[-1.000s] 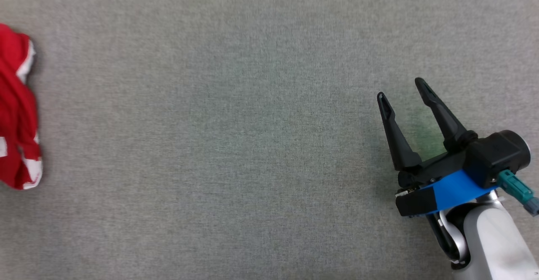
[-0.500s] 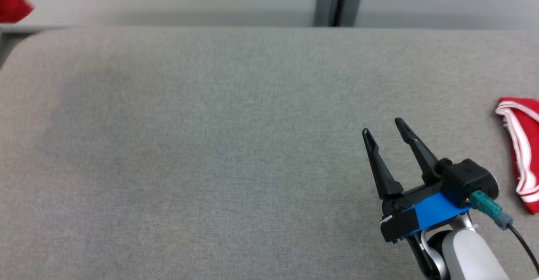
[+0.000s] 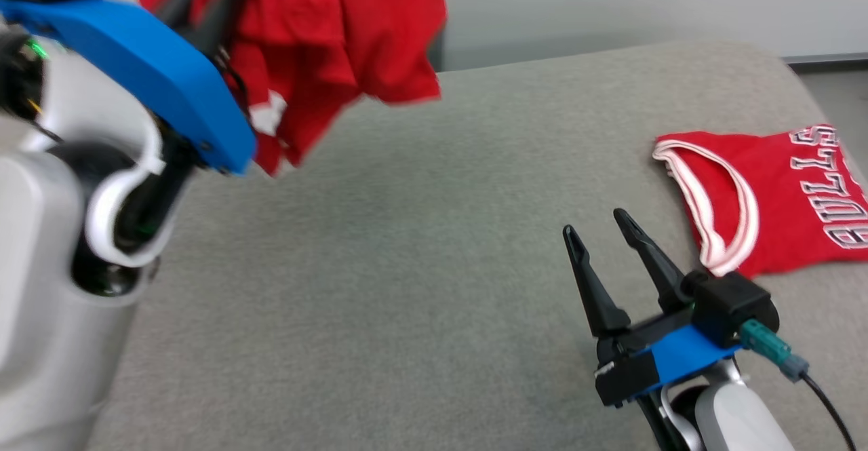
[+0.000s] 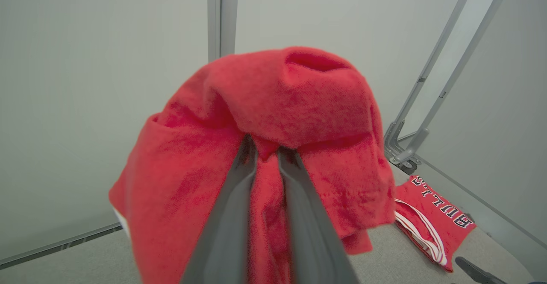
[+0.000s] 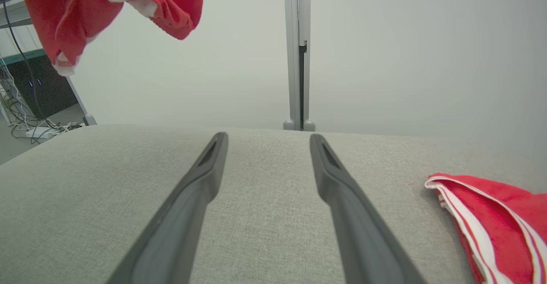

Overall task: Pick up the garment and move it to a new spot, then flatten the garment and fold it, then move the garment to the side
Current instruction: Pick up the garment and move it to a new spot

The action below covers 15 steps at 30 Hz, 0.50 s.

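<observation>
At the upper left of the head view, the red garment (image 3: pixel 325 44) hangs in the air above the grey bench (image 3: pixel 407 268). The left pincer (image 4: pixel 265 149) is clamped on it. The garment is all bunched up and droops down from the grip, so its long side runs up and down. At the lower right, the right pincer (image 3: pixel 595 224) has its fingers wide apart and holds nothing. Near it, a second red shirt (image 3: pixel 780 200) lies on the bench.
</observation>
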Tool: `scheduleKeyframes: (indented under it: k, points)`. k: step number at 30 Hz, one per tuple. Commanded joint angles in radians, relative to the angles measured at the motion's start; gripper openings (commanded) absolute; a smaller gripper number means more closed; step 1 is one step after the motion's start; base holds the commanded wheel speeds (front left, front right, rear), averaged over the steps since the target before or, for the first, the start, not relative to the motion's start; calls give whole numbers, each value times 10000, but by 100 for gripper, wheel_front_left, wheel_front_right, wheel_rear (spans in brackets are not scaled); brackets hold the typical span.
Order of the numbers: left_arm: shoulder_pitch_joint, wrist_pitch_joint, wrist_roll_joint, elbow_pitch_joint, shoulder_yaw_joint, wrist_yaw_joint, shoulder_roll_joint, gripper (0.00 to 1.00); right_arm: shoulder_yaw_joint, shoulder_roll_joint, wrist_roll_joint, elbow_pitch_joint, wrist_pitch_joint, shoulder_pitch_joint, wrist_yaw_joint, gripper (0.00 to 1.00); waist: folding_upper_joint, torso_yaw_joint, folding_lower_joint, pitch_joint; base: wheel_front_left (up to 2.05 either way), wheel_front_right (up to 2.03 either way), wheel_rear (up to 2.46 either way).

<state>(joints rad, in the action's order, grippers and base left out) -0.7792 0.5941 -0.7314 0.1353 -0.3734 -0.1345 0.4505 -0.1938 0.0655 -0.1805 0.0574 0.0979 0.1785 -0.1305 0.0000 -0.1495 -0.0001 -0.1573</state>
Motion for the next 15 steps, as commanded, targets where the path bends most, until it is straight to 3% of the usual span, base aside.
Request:
scheduleKeyframes:
  k: [1, 8, 15]
  points:
    - [274, -124, -42, -53, -123, -20, -135, 0, -23, -51, -106, -26, 62, 132, -6, 100, 0, -228, 1, -17, 0, 0, 0]
    - [1636, -1238, -108, -1330, -785, 22, -1196, 0, -107, -105, -69, 30, 175, 391, -6, 100, 0, -1155, 1, -619, 0, 0, 0]
    - [2434, -2598, 263, -3863, -1381, 74, -2051, 0, -171, -140, -180, 233, 361, 470, -6, 100, 0, -1545, 1, -1030, 0, 0, 0]
